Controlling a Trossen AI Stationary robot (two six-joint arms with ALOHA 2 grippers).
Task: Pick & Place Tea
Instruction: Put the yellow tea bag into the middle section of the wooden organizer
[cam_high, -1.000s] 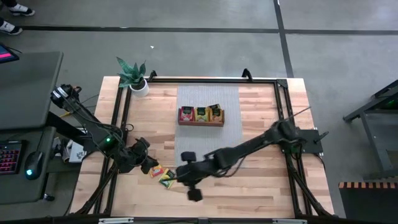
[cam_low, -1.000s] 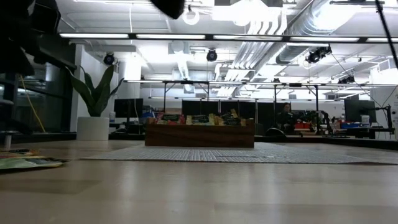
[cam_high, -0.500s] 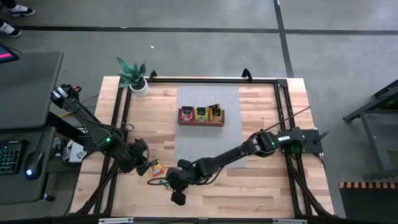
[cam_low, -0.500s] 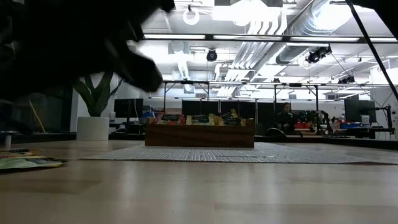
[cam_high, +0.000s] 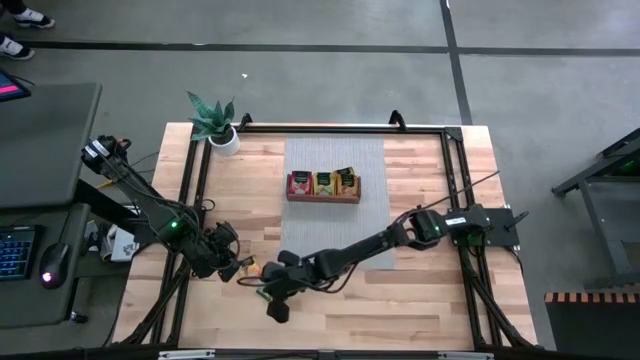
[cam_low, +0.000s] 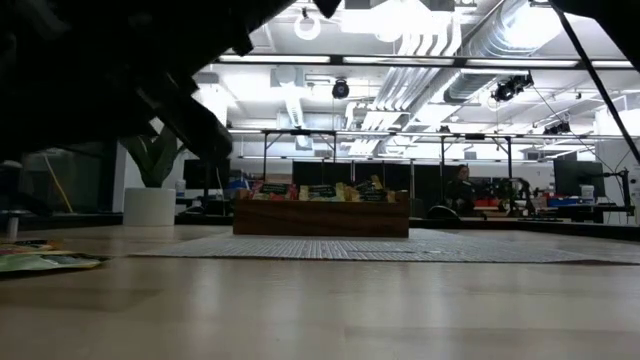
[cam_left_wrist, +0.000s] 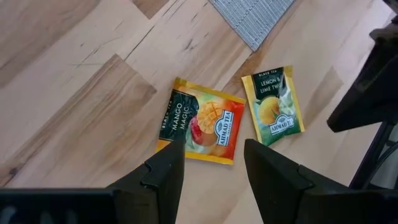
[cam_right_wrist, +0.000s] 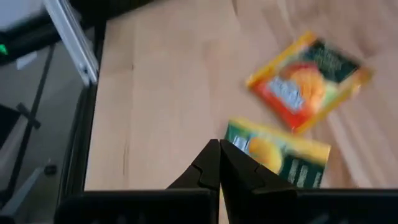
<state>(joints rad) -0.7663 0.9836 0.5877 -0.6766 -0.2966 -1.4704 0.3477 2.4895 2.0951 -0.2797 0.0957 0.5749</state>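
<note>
- Tea packets: two lie loose on the bare wooden surface (cam_high: 420, 300), near its front left corner, well apart from the tray. One is the orange mango packet (cam_left_wrist: 200, 129), the other the green lemon packet (cam_left_wrist: 272, 106); they lie just beside each other without touching.
- The left claw (cam_left_wrist: 208, 163) hovers right over the mango packet, its two fingers released and parted, with the packet's near edge showing between the fingertips. The packet's long axis runs across the gap, slightly skewed to it, so a small twist looks needed before the fingers come down.
- The right claw (cam_right_wrist: 219, 163) is clenched tight on nothing, its tips pointing at the near edge of the lemon packet (cam_right_wrist: 280, 152), with the mango packet (cam_right_wrist: 308, 81) lying beyond.
- From above, both arms crowd the same spot: the left claw (cam_high: 232, 266) reaches in from the left side and the right claw (cam_high: 275, 292) stretches a long way across from the right. The left arm looks nearer and better set for a pick, and the two could clash.
- The wooden tray (cam_high: 323, 197) sits on the grey mat (cam_high: 333, 235) farther back at the middle; its three compartments hold packets standing on edge, red, yellow-green and orange-yellow in turn.
- A potted plant (cam_high: 217, 124) stands at the far left corner.
</note>
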